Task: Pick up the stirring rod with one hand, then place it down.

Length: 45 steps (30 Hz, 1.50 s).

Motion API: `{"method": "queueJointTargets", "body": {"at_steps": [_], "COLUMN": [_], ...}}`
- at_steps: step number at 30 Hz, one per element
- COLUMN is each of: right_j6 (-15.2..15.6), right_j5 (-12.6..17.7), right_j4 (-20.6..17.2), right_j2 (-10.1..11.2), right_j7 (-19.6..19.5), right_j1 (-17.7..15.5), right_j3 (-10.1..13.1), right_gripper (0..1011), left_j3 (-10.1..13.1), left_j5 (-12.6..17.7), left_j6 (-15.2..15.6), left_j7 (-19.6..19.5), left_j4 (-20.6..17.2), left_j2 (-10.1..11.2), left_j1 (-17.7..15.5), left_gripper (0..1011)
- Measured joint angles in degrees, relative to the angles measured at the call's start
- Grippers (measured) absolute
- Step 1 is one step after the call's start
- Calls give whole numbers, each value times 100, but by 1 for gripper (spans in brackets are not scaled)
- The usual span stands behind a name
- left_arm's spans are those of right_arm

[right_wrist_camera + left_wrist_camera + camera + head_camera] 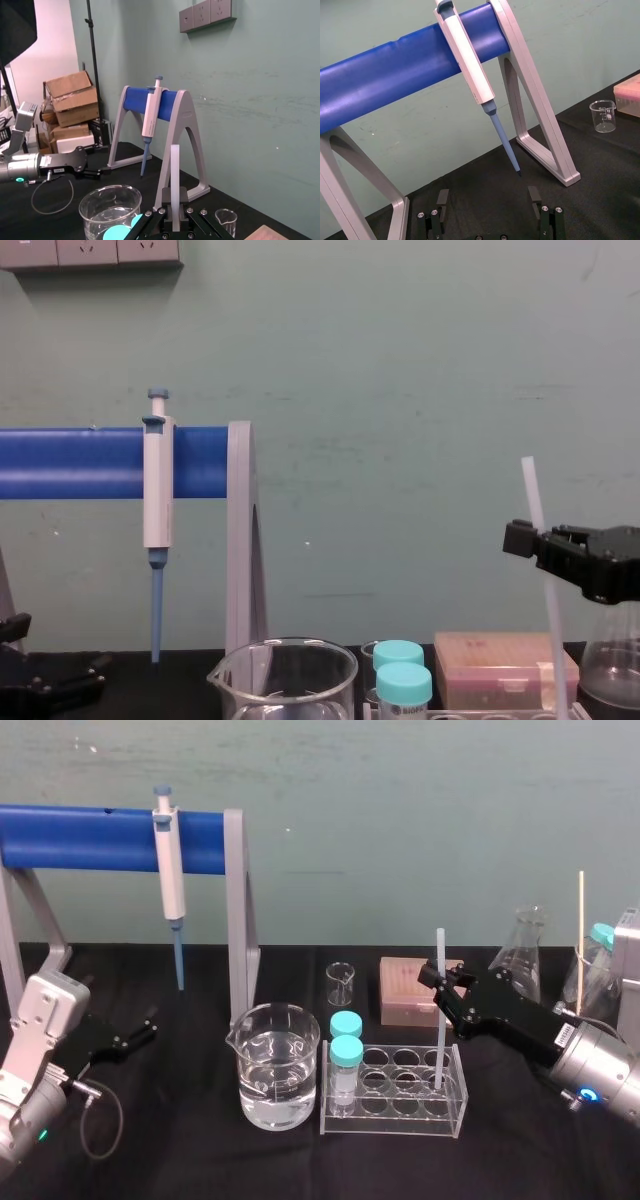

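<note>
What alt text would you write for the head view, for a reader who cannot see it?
The right claw grips the stirring rod nearly upright, its lower end inside a clear tube rack on the black table. The left claw rests at the left, near a pipette hanging on a blue stand.

A translucent white rod (pixel 439 970) shows against a pale green wall (pixel 420 810), over a black bench (pixel 180 1160). The right tool (pixel 437 982) and left tool (pixel 148 1026) are black. The stand (pixel 80 838) has a deep blue bar on grey legs; the pipette (pixel 172 885) is white, blue-tipped; two vials (pixel 346 1065) wear turquoise caps.
</note>
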Motion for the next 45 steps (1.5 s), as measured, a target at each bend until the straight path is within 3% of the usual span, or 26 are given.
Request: {"method": "queueJointTargets", "body": {"at_steps": [22,45], "right_j6": [-213,-185], "right_j5": [-154,-357], "right_j4": [687,695], "right_j2": [-225,-224], "right_j7": [213,149], "right_j1": [114,72], "right_j3": [-143,-194], "right_gripper": [66,66], "left_j3": [0,0], "left_j5": [0,0], "left_j6": [0,0], "left_j7": [0,0], "left_j4": [0,0], "left_j2": [0,0], "left_j1": [0,0], "left_gripper": [1000,1000]}}
